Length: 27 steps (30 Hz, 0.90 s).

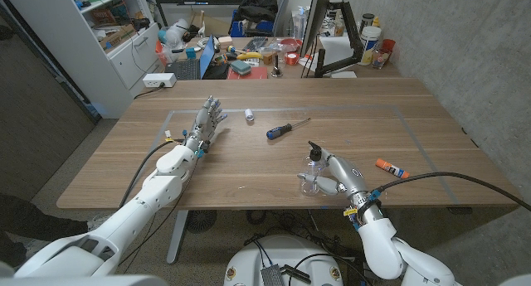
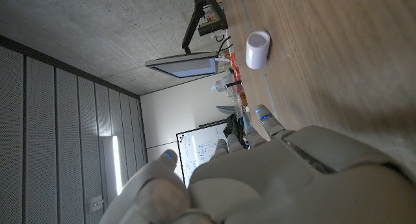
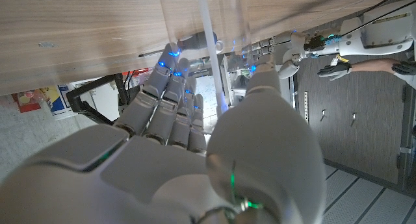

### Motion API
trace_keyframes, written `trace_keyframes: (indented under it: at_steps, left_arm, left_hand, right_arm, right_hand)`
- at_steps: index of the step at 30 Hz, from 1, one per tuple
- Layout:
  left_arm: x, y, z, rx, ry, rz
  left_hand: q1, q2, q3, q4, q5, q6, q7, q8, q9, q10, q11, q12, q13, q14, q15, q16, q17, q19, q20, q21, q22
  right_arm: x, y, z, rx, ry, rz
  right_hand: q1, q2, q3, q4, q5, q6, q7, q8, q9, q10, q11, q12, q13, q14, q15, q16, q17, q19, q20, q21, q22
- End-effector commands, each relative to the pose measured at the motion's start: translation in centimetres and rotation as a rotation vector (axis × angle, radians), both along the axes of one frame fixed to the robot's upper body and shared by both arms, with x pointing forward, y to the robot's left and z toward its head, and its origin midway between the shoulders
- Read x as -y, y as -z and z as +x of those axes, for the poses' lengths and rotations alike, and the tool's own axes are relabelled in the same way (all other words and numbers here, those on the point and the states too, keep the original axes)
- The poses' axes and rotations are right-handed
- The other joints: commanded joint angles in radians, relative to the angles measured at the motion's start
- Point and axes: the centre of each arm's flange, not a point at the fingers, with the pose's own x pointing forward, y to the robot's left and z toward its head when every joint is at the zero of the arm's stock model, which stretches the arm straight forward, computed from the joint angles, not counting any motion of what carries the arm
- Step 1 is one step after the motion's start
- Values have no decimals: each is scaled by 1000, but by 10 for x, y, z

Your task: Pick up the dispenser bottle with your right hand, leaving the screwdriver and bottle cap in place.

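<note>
Head view: right hand (image 1: 336, 176) fingers wrapped around clear bottle (image 1: 314, 172), lower centre-right. Left hand (image 1: 204, 124) spread, empty. Risk: slick plastic slips or tips if grip's loose.

Even, bright indoor light over the tabletop (image 1: 249, 166); shadows soft and short. Head view sharp, edges bowed. Wrist views: near hand surfaces blurred, ceiling strip light (image 2: 116, 160) glaring.
</note>
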Motion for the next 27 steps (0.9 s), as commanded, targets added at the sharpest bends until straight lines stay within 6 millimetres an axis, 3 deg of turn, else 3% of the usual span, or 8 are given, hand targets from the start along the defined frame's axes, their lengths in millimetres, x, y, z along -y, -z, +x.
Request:
trace_keyframes:
  at_steps: [1,27]
  left_arm:
    - [5,2,-3,-2,2,6]
    - [1,4,-1,-6,3,0]
  left_hand:
    - [-6,106,-7,2,7,-209,3,6,4,-189,3,2,5,-210,-54,2,5,-233,-85,-1,3]
    - [-5,110,-15,2,11,-207,4,7,4,-189,3,2,5,-209,-51,2,4,-231,-84,-1,2]
  right_arm:
    - [8,-2,-2,31,-69,100]
    - [10,-18,-2,108,-85,110]
  right_hand:
    - [132,123,78,32,-7,264,-153,13,10,113,-90,13,8,36,-161,6,9,33,-155,18,5]
    - [165,120,98,30,-20,295,-152,52,37,149,-90,34,29,97,-161,14,31,38,-158,72,27]
